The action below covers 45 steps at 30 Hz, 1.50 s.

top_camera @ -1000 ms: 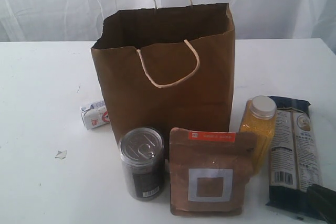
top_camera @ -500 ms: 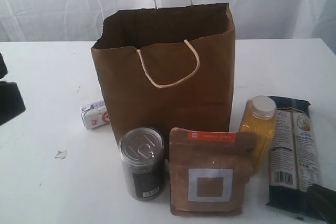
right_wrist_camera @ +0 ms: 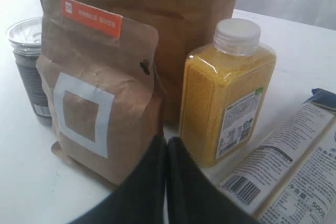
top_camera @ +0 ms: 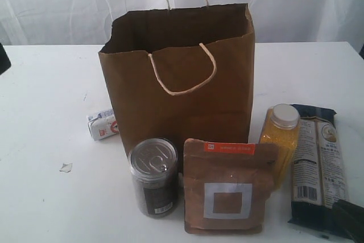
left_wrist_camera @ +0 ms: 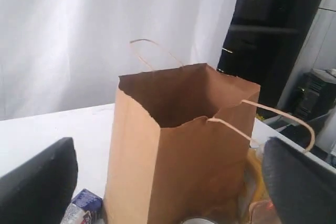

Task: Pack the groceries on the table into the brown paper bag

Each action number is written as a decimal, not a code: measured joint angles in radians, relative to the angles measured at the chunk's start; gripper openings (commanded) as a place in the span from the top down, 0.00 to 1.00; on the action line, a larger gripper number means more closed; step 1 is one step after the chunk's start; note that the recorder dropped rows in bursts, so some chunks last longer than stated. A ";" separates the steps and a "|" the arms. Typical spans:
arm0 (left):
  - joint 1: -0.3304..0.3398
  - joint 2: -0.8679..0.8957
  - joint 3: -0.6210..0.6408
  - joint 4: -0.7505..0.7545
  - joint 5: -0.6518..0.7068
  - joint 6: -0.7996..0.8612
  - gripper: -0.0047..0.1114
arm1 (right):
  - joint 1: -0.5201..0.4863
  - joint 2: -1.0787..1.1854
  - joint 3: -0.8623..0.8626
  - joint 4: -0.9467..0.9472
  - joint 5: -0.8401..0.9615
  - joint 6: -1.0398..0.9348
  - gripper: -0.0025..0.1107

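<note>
The brown paper bag [top_camera: 182, 89] stands open and upright in the middle of the table [top_camera: 40, 209]. In front of it are the clear pull-tab can [top_camera: 153, 177], the brown pouch with a white square [top_camera: 227, 189], the yellow-grain bottle [top_camera: 280, 138] and the long dark-blue packet [top_camera: 317, 166]. The small white-blue carton [top_camera: 102, 124] lies at the bag's left. My left gripper [left_wrist_camera: 168, 153] is open, raised and facing the bag [left_wrist_camera: 173, 145], holding nothing. My right gripper [right_wrist_camera: 166, 141] is shut and empty, low, just before the gap between pouch [right_wrist_camera: 100, 93] and bottle [right_wrist_camera: 226, 93].
A small scrap [top_camera: 66, 167] lies on the white tabletop at the left. A white curtain [top_camera: 68, 4] hangs behind the table. In the exterior view my right gripper [top_camera: 350, 220] shows as a dark shape in the lower right corner, on the end of the packet.
In the exterior view the left gripper showed at the left edge half a second ago; now only a dark sliver remains higher up. Groceries, bag and right gripper have not moved.
</note>
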 measured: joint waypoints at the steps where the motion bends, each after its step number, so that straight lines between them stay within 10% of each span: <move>1: 0.000 0.000 0.007 0.000 0.000 0.007 0.15 | 0.000 0.000 0.000 0.000 0.000 0.000 0.98; 45: -0.006 -0.084 0.060 -0.143 0.089 0.019 0.15 | 0.000 0.000 0.000 0.000 0.000 0.006 0.98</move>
